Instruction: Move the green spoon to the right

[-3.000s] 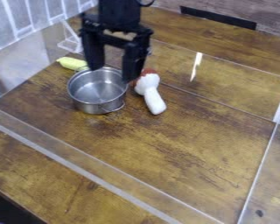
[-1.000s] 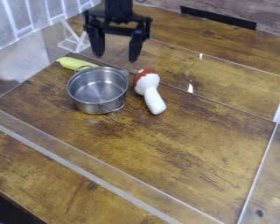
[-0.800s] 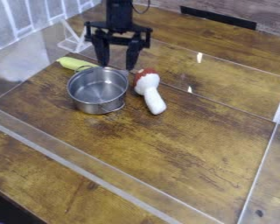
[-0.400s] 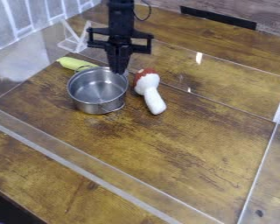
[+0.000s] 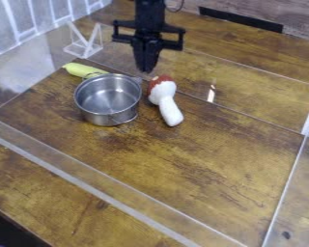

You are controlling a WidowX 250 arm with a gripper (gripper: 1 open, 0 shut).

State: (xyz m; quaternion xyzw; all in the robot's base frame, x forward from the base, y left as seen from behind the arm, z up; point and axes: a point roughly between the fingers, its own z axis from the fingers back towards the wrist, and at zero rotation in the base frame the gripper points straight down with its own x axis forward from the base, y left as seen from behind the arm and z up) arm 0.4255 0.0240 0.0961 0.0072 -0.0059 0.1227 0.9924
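The green spoon [image 5: 77, 69] lies on the wooden table just behind and left of the steel pot [image 5: 108, 98]; only its yellow-green handle shows. My gripper [image 5: 147, 68] hangs pointing straight down behind the pot's right side, close above the red cap of the mushroom toy [image 5: 164, 100]. Its fingers are pressed together and nothing shows between them. The spoon is well apart from the gripper, on the pot's other side.
A clear plastic wall [image 5: 119, 203] fences the work area along the front, with another on the right. A white wire stand [image 5: 82, 41] sits at the back left. A small bright glint [image 5: 210, 94] lies right of the mushroom.
The gripper's fingers have closed from wide open to shut. The gripper has shifted to the right, from behind the pot's middle to above the mushroom's cap. The spoon has not moved.
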